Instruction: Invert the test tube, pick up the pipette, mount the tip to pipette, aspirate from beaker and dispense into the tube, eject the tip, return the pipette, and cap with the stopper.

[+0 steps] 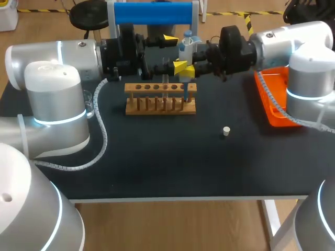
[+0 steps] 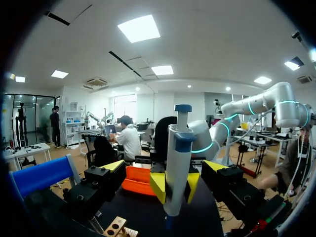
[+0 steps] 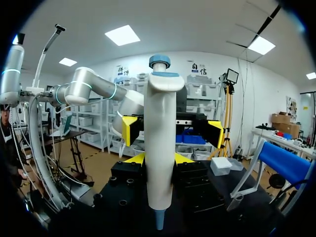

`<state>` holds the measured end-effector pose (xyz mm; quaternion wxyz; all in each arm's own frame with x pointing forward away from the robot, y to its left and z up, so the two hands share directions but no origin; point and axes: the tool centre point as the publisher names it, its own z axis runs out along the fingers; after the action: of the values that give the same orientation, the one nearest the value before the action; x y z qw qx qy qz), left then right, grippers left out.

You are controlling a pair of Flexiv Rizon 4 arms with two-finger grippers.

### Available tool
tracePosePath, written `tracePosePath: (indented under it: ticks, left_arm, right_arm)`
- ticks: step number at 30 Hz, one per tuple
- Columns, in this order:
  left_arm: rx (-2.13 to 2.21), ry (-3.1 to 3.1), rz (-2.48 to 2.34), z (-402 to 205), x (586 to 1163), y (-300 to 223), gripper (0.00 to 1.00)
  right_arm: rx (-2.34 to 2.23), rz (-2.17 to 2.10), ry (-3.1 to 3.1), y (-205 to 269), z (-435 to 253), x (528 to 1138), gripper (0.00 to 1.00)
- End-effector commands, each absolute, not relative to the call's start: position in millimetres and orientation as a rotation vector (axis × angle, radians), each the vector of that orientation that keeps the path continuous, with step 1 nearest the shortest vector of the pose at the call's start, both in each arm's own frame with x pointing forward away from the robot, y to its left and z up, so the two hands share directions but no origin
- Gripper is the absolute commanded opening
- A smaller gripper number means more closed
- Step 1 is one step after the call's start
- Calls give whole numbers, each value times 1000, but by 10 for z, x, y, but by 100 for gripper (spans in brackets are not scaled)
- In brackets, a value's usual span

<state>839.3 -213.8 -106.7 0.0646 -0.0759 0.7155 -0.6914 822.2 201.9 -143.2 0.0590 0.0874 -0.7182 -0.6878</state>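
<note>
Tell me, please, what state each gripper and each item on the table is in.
Right gripper: shut on the pipette.
Left gripper: fingers open, empty.
Pipette: held upright, blue tip at its lower end.
Stopper: lying loose on the table, capping nothing.
Wooden rack: standing upright.

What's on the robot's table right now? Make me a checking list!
Surface: black table, no spills seen.
Job's things: pipette held upright off the table; wooden rack mid-table; white stopper lying alone; beaker partly hidden by the left arm.
Clutter: orange tray at the right edge.
Grippers: right gripper shut on the pipette; left gripper open, facing it.
Cables: spiral-wrapped cable hanging from each arm.
Surroundings: lab with people and shelves.
</note>
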Motion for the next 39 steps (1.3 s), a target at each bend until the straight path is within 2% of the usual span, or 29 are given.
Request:
tracePosePath:
  ticks: [1,21,24,25,26,33,34,35,37,38,39]
  left_arm:
    - [-232,2153,-2088,-1075,8385,-2149,100]
    - [-232,2153,-2088,-1075,8385,-2149,100]
    - [-232,2153,-2088,-1075,8385,-2149,90]
    - [-232,2153,-2088,-1075,8385,-2149,83]
    - [-232,2153,-2088,-1075,8385,-2149,80]
    - [-232,2153,-2088,-1075,8385,-2149,68]
    - [-232,2153,-2088,-1075,8385,-2149,56]
    - [-232,2153,-2088,-1075,8385,-2149,50]
    - [-232,2153,-2088,-1075,8385,-2149,48]
    - [-232,2153,-2088,-1075,8385,-2149,44]
    - [-232,2153,-2088,-1075,8385,-2149,35]
  right_arm:
    - [247,-2091,-2180,2058,-1450,8215,0]
    - [175,-2143,-2170,2159,-1469,8236,0]
    - [170,-2148,-2167,2165,-1466,8233,0]
    - [167,-2150,-2166,2166,-1466,8232,0]
    - [164,-2152,-2165,2167,-1466,8230,0]
    - [145,-2166,-2158,2173,-1472,8213,0]
    - [143,-2167,-2157,2173,-1475,8210,0]
    - [141,-2167,-2156,2173,-1476,8209,0]
    - [137,-2171,-2156,2173,-1478,8207,0]
    - [134,-2172,-2155,2171,-1480,8206,0]
    - [132,-2172,-2154,2171,-1481,8205,0]
